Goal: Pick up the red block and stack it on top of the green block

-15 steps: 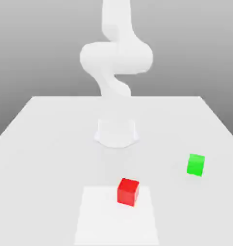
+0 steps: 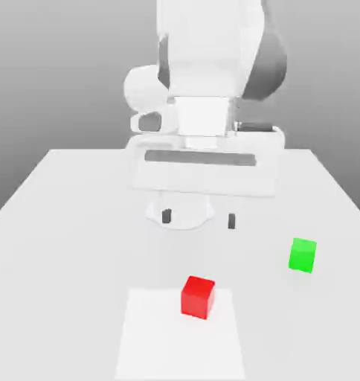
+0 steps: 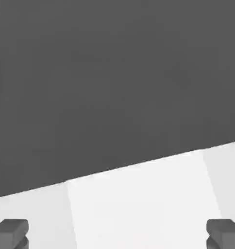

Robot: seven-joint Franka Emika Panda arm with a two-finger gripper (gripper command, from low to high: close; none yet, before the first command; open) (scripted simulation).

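The red block (image 2: pixel 198 297) sits on a lighter square patch (image 2: pixel 180 335) near the table's front. To the exterior view's right and a little farther back lies the green block (image 2: pixel 303 254). My gripper (image 2: pixel 198 219) hangs above the table behind the red block, open, its two dark fingertips (image 2: pixel 166 216) wide apart with nothing between them. In the hand view the gripper (image 3: pixel 117 233) shows as two dark pads (image 3: pixel 10 232) at the frame's edge, with the pale patch (image 3: pixel 139 204) showing between them.
The white table (image 2: pixel 71 223) spreads around both blocks. My arm's white base (image 2: pixel 180 212) stands at the table's middle, behind the gripper. The table's far edge meets a grey backdrop.
The hand has swung down and forward into the exterior view; half a second ago just the upper arm and base were visible. Both blocks stayed put.
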